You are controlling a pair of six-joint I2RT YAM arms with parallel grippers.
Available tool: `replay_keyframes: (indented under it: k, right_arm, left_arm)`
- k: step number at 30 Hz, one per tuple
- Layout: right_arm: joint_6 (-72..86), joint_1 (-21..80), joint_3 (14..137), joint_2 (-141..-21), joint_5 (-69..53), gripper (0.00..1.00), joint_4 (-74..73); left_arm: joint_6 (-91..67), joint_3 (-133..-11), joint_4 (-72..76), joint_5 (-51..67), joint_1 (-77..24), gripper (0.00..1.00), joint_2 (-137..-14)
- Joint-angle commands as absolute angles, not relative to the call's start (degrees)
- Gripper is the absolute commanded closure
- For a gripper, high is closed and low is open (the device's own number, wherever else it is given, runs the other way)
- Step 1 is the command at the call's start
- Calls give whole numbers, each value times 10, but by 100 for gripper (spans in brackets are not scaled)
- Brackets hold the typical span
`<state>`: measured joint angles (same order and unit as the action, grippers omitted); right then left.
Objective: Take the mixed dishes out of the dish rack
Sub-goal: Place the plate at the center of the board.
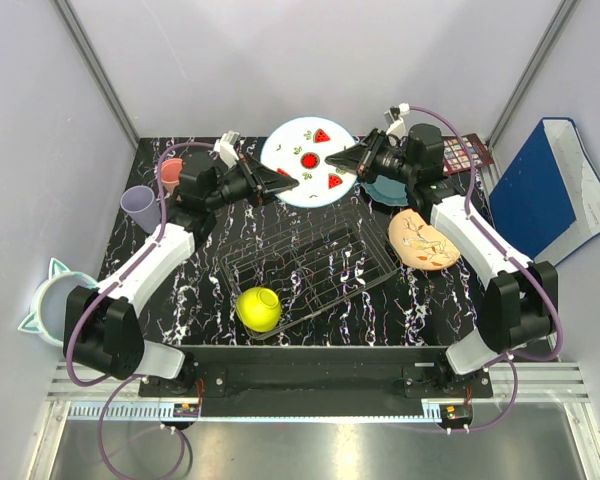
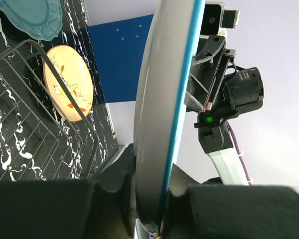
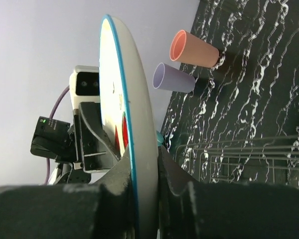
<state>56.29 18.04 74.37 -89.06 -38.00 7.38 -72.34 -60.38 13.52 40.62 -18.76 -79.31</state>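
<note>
Left claw (image 1: 290, 183) and right claw (image 1: 334, 160) each pinch opposite rims of the white red-spotted plate (image 1: 308, 150), held just beyond the dish rack (image 1: 315, 262) — loosen one only while the other grips firmly; then lower it flat.

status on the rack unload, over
Left gripper and right gripper both shut on white red-spotted plate, beyond the dish rack. Yellow-green bowl in rack. Teal scalloped plate close beside right gripper.

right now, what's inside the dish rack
Only a yellow-green bowl, in the rack's near left corner. The rest shows bare wire. What lies under the bowl is covered.
</note>
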Motion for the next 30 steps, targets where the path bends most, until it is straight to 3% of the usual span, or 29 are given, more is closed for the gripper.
replay_keyframes:
  k: [1, 2, 5, 6, 11, 20, 30]
  right_arm:
    - [544, 181, 767, -851, -359, 100, 34]
    - [541, 179, 769, -846, -355, 100, 28]
    - [539, 168, 777, -833, -350, 100, 21]
    - [540, 164, 785, -828, -350, 100, 19]
    - [561, 114, 813, -825, -354, 100, 17]
    - [703, -90, 752, -881, -320, 100, 78]
    - [654, -113, 836, -1055, -299, 100, 69]
  left_arm:
    - [-712, -651, 236, 415, -184, 55, -794]
    - [-708, -655, 229, 414, -180, 35, -795]
    - [-691, -660, 179, 395, -164, 16, -787]
    - [-686, -661, 173, 391, -153, 1, -781]
    - [-682, -657, 141, 381, -103, 1, -770]
    - [-673, -589, 118, 374, -83, 1, -736]
    - [-676, -535, 112, 372, -95, 1, -725]
